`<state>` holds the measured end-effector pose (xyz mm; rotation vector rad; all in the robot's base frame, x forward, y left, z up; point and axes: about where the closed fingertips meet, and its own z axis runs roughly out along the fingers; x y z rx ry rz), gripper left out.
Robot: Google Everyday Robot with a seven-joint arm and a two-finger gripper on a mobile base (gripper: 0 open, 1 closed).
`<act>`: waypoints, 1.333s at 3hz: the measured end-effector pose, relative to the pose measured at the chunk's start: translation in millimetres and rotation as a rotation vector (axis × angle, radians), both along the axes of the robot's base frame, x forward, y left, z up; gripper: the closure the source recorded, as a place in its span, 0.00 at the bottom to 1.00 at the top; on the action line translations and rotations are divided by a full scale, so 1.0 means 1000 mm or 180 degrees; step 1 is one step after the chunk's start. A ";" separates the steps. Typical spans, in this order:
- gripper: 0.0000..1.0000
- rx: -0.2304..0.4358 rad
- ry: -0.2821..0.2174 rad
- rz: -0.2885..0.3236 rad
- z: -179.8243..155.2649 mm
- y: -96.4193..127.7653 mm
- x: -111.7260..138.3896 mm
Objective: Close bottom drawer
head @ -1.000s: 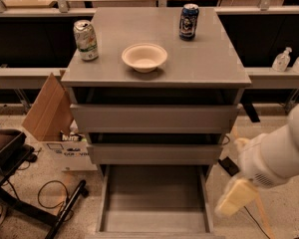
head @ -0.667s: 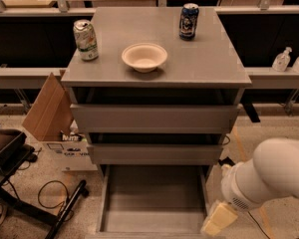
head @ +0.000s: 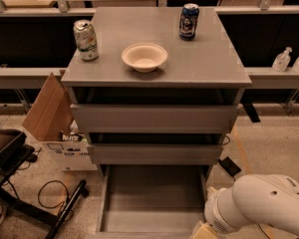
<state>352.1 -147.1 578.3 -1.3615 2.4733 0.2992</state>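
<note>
The bottom drawer (head: 152,198) stands pulled well out of the grey cabinet, toward the camera, with its shallow tray bare and open to above. Nothing of the closing appears done: I judge the task to be at its start, with the whole push back into the cabinet left to do.

The drawer's front panel lies at the lower edge of the view and faces the camera. That panel's long axis runs side to side, parallel to the 2 drawer fronts above it. The slide direction is at right angles to that, from the camera straight back under the cabinet, so a closing push would have to go that way.

Directly above, the middle drawer front (head: 154,153) and the taller top drawer front (head: 154,117) each stick out a little, with a dark gap over each, far less than the bottom one.

The end effector (head: 203,230) sits low at the drawer's near right corner, just beside the tray's right wall. Whether it touches the drawer cannot be seen, but the end effector is open. The white arm (head: 259,205) behind it fills the lower right corner.

On the cabinet (head: 209,59) stand a green-and-white can (head: 85,40), a pale bowl (head: 144,57) and a blue can (head: 189,21), all well apart. A cardboard box (head: 47,108) leans at the cabinet's left side.
</note>
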 end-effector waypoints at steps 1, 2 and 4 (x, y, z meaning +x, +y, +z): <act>0.00 0.0027 0.0157 -0.0022 -0.029 0.007 -0.004; 0.00 0.0113 0.0511 -0.0130 -0.100 0.011 -0.021; 0.18 0.0425 0.0906 -0.0400 -0.226 0.018 -0.081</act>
